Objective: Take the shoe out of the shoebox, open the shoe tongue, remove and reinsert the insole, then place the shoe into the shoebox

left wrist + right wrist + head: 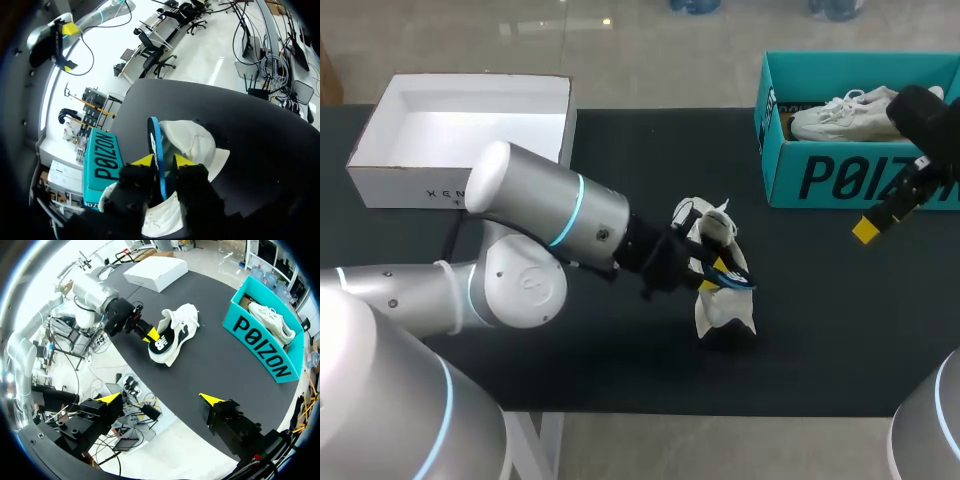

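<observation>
My left arm (530, 220) is filling the near foreground, coming in from 8 o'clock. Its end effector (163, 161) is pinching the blue-edged insole (156, 142) on edge, one yellow tip pressing on each face. The insole is standing upright against the white shoe (192, 142); how much of it is sitting inside is hidden by the fingers. The shoe is lying on the black tabletop (820, 330) near the middle, outside any box.

Whether the insole is coming out or going back in, I cannot tell, but either way the angle is deciding the job. I am judging that the travel should be running along the length of the shoe, so the thin insole is not buckling against the opening. The shoe is looking light and nothing is holding it down, so it is likely to be dragged or tipped along with the insole. Going slowly and watching for the shoe lifting would be guarding against that.

The right end effector (159, 398) is hanging with its fingers spread wide and gripping nothing, at 3 o'clock from the shoe and well apart. Bracing the shoe with it would be making the step safer. The teal shoebox (840, 180) is sitting at 2 o'clock with a second white shoe (840, 115) lying in it. A white box (410, 175) is sitting at 10 o'clock.
</observation>
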Tool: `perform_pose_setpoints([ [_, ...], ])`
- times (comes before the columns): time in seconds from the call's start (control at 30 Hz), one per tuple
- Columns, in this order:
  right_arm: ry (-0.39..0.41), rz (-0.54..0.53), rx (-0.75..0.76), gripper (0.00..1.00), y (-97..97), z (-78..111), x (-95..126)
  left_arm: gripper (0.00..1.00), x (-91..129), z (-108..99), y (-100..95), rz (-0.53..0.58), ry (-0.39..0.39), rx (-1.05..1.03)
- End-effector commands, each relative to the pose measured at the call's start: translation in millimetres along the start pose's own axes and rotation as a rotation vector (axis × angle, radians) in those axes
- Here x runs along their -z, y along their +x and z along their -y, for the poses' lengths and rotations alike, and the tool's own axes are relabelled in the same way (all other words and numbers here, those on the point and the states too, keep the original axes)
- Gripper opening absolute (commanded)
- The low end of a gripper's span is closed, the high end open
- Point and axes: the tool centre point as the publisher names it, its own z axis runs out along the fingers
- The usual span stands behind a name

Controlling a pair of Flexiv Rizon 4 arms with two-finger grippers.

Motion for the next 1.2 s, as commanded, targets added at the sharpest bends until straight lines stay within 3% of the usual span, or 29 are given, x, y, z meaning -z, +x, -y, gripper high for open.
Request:
perform_pose_setpoints([
  [0.03, 0.004, -0.001, -0.002, 1.00, -0.5, -1.4, 0, 0.00, -12, -7, -3.0, 0.002, -0.007, 0.004],
  [0.27, 0.004, -0.001, -0.002, 1.00, -0.5, -1.4, 0, 0.00, -13, -11, -10.1, 0.011, -0.020, -0.013],
  [0.57, 0.004, -0.001, -0.002, 1.00, -0.5, -1.4, 0, 0.00, -9, -28, -19.8, -0.006, -0.107, -0.060],
  [0.67, 0.004, -0.001, -0.002, 1.00, -0.5, -1.4, 0, 0.00, -10, -32, -16.4, -0.019, -0.129, -0.072],
  [0.97, 0.004, -0.001, -0.002, 1.00, -0.5, -1.4, 0, 0.00, -16, -25, 4.8, -0.049, -0.081, -0.034],
  [1.0, 0.004, -0.001, -0.002, 1.00, -0.5, -1.4, 0, 0.26, -14, -24, 5.0, -0.046, -0.078, -0.030],
  [1.03, 0.004, -0.001, -0.002, 1.00, -0.5, -1.4, 0, 0.38, -11, -22, 4.5, -0.043, -0.076, -0.028],
  [1.07, 0.004, -0.001, -0.002, 1.00, -0.5, -1.4, 0, 0.42, -10, -21, 4.1, -0.042, -0.076, -0.028],
  [1.1, 0.004, -0.001, -0.002, 1.00, -0.5, -1.4, 0, 0.86, -7, -21, 3.3, -0.041, -0.076, -0.027],
  [1.13, 0.004, -0.001, -0.002, 1.00, -0.5, -1.4, 0, 1.00, -5, -20, 2.5, -0.037, -0.078, -0.029],
  [1.2, 0.004, -0.001, -0.002, 1.00, -0.5, -1.4, 0, 1.00, 0, -19, -0.3, -0.031, -0.080, -0.029],
])
